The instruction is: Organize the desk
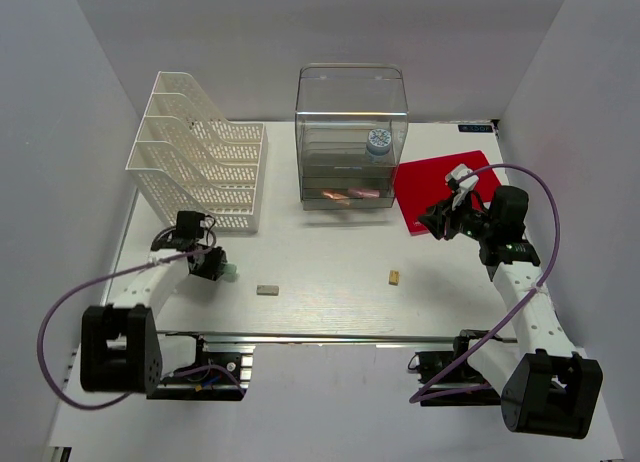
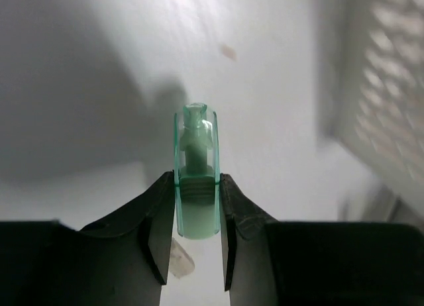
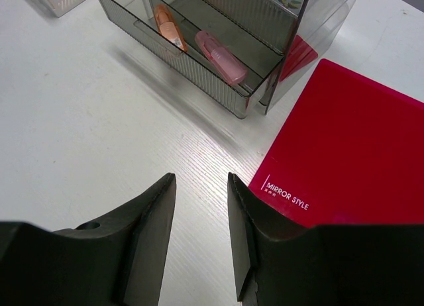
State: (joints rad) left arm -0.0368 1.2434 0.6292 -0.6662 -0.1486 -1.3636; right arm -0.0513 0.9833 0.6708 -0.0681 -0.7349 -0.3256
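The left claw (image 1: 222, 270) is clamped on a small green capped tube (image 2: 196, 153), probably to carry it to storage. Its arm reaches low, beside the mesh file rack (image 1: 200, 152). The table (image 1: 330, 267) lies under both arms. The right claw (image 3: 202, 187), jaws apart and empty, hovers tilted down near the red booklet (image 3: 358, 140).

Plain pale walls (image 1: 320, 22), soft even light

One desk (image 1: 330, 252), one white file rack (image 1: 200, 152) at upper left, one clear drawer box (image 1: 350, 112), one red folder (image 1: 435, 192), one orange and one pink pen (image 3: 169, 28) (image 3: 220, 49), two small blocks (image 1: 267, 290) (image 1: 394, 277), one green tube (image 2: 196, 187), perhaps one round tub (image 1: 378, 142).
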